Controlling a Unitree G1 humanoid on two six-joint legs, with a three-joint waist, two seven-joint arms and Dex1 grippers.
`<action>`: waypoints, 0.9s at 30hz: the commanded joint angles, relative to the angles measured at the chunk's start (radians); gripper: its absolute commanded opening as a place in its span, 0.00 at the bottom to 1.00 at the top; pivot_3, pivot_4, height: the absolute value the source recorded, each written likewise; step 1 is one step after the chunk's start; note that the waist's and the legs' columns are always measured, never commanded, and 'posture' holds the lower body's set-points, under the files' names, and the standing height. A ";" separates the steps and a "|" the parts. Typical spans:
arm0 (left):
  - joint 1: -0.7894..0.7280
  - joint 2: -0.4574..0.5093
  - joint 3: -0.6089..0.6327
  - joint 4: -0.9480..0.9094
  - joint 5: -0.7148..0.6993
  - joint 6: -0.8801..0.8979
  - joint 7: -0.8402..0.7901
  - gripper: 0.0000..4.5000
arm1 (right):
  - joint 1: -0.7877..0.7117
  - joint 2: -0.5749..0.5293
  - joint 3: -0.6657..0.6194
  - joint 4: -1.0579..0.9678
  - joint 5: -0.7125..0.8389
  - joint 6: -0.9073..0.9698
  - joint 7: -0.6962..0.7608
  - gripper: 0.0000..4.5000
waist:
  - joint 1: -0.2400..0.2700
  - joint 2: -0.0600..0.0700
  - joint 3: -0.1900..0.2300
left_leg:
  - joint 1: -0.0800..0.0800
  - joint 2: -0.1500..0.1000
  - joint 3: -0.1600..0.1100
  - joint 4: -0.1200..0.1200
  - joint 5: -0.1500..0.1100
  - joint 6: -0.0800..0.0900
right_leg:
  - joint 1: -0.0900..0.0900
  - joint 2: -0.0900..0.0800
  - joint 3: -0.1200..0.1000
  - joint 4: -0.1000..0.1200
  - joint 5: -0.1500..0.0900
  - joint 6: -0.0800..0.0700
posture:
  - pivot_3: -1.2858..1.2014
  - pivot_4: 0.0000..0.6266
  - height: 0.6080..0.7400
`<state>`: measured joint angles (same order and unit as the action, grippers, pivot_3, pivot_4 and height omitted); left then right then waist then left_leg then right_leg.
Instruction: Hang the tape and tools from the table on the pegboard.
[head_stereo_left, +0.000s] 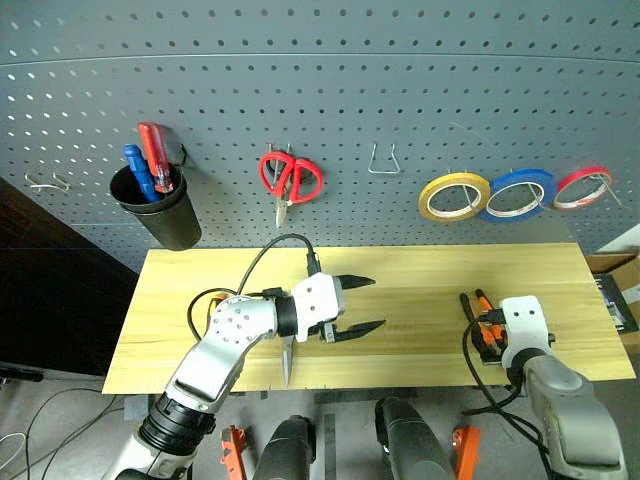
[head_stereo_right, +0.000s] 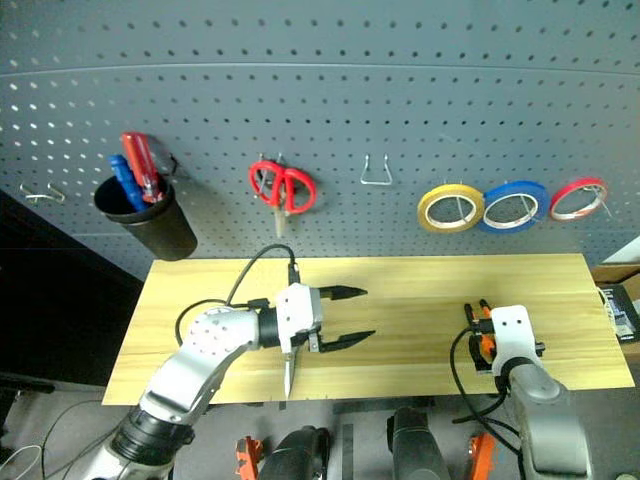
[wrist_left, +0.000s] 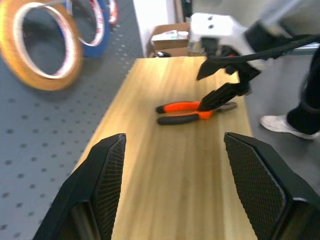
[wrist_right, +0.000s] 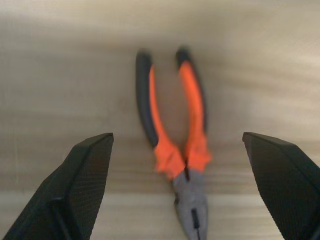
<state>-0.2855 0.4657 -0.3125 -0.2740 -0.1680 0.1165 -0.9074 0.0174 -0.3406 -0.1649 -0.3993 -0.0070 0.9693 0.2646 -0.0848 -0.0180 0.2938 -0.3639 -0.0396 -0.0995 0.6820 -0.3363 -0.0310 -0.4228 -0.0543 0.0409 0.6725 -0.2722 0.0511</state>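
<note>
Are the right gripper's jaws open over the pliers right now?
Open: right gripper fingers stand wide apart, with the pliers flat on the table between them.

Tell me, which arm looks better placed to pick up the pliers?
The right. Its gripper hangs open right over the pliers, a finger on each side. The left gripper, also open, is over the middle of the table, well away from them.

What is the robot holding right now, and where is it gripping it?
Nothing. The left gripper hangs open over the table, and the right gripper is open above the pliers, which lie untouched.
</note>
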 joint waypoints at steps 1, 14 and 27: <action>0.010 -0.010 -0.015 -0.059 -0.002 -0.003 0.006 0.74 | -0.053 -0.063 -0.026 0.098 0.047 0.006 0.068 0.99 | 0.000 0.000 0.000 | 0.000 0.000 0.000 0.000 0.000 0.000 | 0.000 0.000 0.000 0.000 0.000 0.000 | 0.48 0.47 1.00; 0.021 -0.014 -0.027 -0.047 0.025 -0.016 0.024 0.74 | -0.244 -0.160 0.042 0.485 0.090 -0.071 0.163 0.99 | 0.000 0.000 0.000 | 0.000 0.000 0.001 0.000 0.001 0.001 | 0.000 -0.001 0.000 0.001 0.000 0.000 | 0.48 0.47 1.00; 0.064 -0.036 -0.027 -0.071 -0.027 0.011 0.015 0.74 | -0.271 -0.201 0.101 0.607 0.088 -0.078 0.225 0.65 | 0.002 -0.004 -0.002 | 0.000 0.000 0.000 0.001 0.001 0.001 | 0.001 -0.001 -0.001 0.001 0.000 0.000 | 0.48 0.45 1.00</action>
<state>-0.2325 0.4328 -0.3428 -0.2867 -0.1632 0.1276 -0.8867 -0.2834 -0.5355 -0.0727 0.1742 0.0731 0.8616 0.4839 -0.0830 -0.0222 0.2913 -0.3636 -0.0393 -0.1001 0.6835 -0.3353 -0.0302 -0.4216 -0.0552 0.0401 0.6738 -0.2721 0.0512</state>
